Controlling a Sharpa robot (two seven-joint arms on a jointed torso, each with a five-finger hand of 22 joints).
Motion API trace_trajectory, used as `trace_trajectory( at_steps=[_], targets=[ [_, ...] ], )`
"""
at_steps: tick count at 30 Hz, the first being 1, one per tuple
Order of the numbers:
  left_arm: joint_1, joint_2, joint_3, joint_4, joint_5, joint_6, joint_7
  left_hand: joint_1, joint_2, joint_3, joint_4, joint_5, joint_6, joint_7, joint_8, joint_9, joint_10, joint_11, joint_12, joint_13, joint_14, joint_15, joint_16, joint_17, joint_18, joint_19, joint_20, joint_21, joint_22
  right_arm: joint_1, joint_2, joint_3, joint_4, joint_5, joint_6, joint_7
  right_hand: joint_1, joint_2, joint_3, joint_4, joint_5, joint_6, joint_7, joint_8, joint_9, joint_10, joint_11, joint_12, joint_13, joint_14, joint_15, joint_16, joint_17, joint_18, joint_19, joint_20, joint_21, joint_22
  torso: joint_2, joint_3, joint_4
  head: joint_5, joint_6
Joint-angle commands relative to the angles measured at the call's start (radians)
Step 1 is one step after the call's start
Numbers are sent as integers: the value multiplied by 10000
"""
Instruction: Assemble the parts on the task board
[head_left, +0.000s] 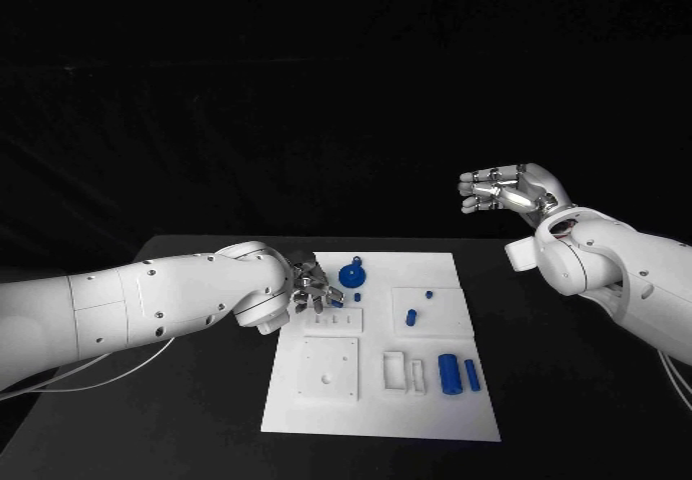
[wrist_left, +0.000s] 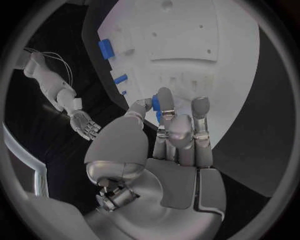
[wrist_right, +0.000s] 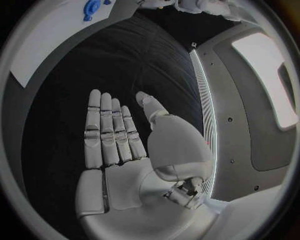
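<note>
The white task board (head_left: 433, 420) lies in the middle of the black table. My left hand (head_left: 309, 291) hovers over the board's far-left part and pinches a small blue part (wrist_left: 155, 103) between thumb and a finger. A round blue part with a knob (head_left: 353, 273) lies just beyond that hand. Two small blue parts (head_left: 428, 295) (head_left: 411, 318) sit on the board's right side, and two blue cylinders (head_left: 450, 373) (head_left: 472, 374) lie nearer me. My right hand (head_left: 508, 190) is raised high off the board's far right corner; its fingers (wrist_right: 109, 132) are close together and hold nothing.
White raised blocks (head_left: 329, 368) (head_left: 397, 370) stand on the board's near half. In the left wrist view my right hand (wrist_left: 84, 125) hangs beyond the board's edge. The round blue part (wrist_right: 92, 7) and a board corner (wrist_right: 50, 45) appear in the right wrist view. Black table surrounds the board.
</note>
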Motion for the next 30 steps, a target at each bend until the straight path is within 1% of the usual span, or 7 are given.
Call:
trace_trajectory(
  at_steps=[1, 2, 6, 13, 17, 25, 30],
  targets=[
    [-67, 35, 4, 56, -838, -356, -260, 80, 55, 1373, -1431, 66, 318, -268, 5, 18, 476, -91, 34, -19, 76, -14, 40, 17, -15, 69, -14, -81, 91, 23, 60, 9, -65, 820, -27, 369, -105, -38, 213, 16, -14, -11, 108, 1, 4, -53, 65, -329, -15, 332, 112, -1041, -1017, 85, -114, 186, -17, -1446, -1, 2, -5, -11, -71],
    [-92, 43, 4, 65, -942, -351, -296, 74, 47, 1374, -1439, 58, 313, -266, -3, 20, 472, -92, 65, -35, 83, -14, 43, 33, -26, 159, -9, -380, 441, 29, 82, 9, -93, 892, 9, 389, -109, -54, 248, 32, -27, -52, 113, -6, 1, -166, 129, -409, -14, 292, 153, -1343, -1235, 73, -291, 271, -15, -1810, 1, 1, -8, -9, -95],
    [-133, 71, 4, 77, -1184, -301, -397, 75, 51, 1375, -1439, 70, 318, -266, 3, 20, 477, -86, 70, -35, 82, -12, 40, 30, -28, 199, -12, -388, 476, 38, 129, 9, -157, 1026, 105, 417, -61, -114, 307, 103, -38, -78, 118, -7, 0, -286, 186, -447, -24, 620, 205, -2202, -1442, 194, -292, 443, 19, -2656, 2, 7, -19, -14, -139],
    [-184, 91, 4, 124, -1347, -134, -543, 61, 46, 1367, -1441, 73, 338, -269, 6, 18, 477, -77, 92, -31, 84, -11, 50, 42, -41, 227, -11, -455, 567, 43, 173, 9, -195, 1108, 209, 429, -39, -109, 328, 134, -59, -105, 140, -8, -1, -303, 198, -451, -26, 643, 230, -2242, -1451, 196, -295, 440, 18, -2663, -5, 19, -13, -10, -226],
    [-242, 95, 5, 145, -1346, -128, -578, 45, 56, 1370, -1462, 78, 340, -268, 5, 15, 477, -74, 98, -47, 85, -12, 38, 30, -55, 290, -14, -632, 779, 44, 188, 9, -202, 1119, 249, 427, -28, -112, 347, 142, -70, -104, 142, -6, 0, -303, 198, -450, -25, 649, 232, -2245, -1454, 194, -296, 435, 16, -2664, -7, 19, -17, -3, -241],
    [-359, 132, 5, 137, -1339, -101, -621, 45, 56, 1370, -1462, 78, 340, -268, 5, 15, 477, -74, 98, -47, 85, -12, 38, 30, -55, 290, -14, -632, 779, 44, 201, 8, -214, 1125, 311, 410, -24, -123, 383, 170, -97, -106, 146, -8, 0, -307, 201, -452, -26, 655, 236, -2246, -1457, 188, -294, 431, 16, -2664, -5, 13, -14, -29, -250],
    [-400, 129, 5, 133, -1337, -86, -659, 45, 56, 1370, -1462, 78, 340, -268, 5, 15, 477, -74, 98, -47, 85, -12, 38, 30, -55, 290, -14, -632, 779, 44, 218, 8, -239, 1125, 354, 397, -24, -123, 383, 170, -97, -106, 146, -8, 0, -307, 201, -452, -26, 655, 236, -2246, -1457, 188, -294, 431, 16, -2664, -6, 12, -10, -12, -287]
  ],
)
